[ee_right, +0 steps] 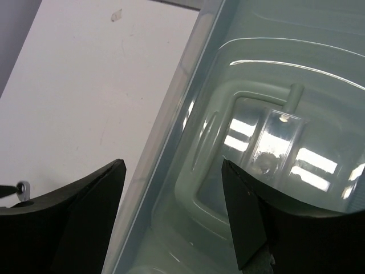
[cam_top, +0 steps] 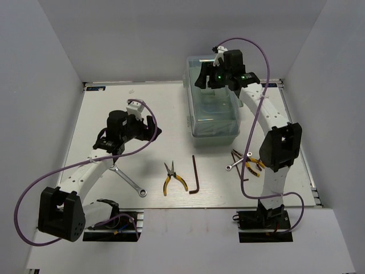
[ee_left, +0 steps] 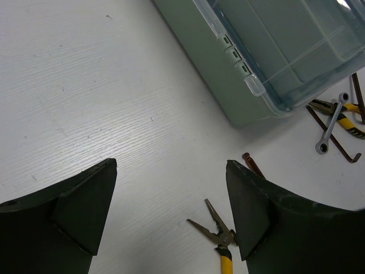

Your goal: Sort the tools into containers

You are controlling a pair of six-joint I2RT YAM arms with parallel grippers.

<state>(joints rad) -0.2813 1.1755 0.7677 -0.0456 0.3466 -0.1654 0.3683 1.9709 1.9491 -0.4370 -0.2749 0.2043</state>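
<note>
White bench (cam_top: 114, 103) bears all visible tools (cam_top: 174, 181) spread from left to right; toolbox (cam_top: 214, 123) at one o'clock seems shut. Left pincer (ee_left: 171, 165) and right pincer (ee_right: 174, 162) gape empty; sorting unstarted.

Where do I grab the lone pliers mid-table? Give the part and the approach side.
Take the pliers just below the pivot, where the yellow handles run close together; lower down they splay. Come straight down from above, because they lie flat on the table, closing across their width. The hex key lies apart, leaving room.

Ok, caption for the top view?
Open right gripper over the closed toolbox, open left gripper over the table, tools lying unsorted.
</note>
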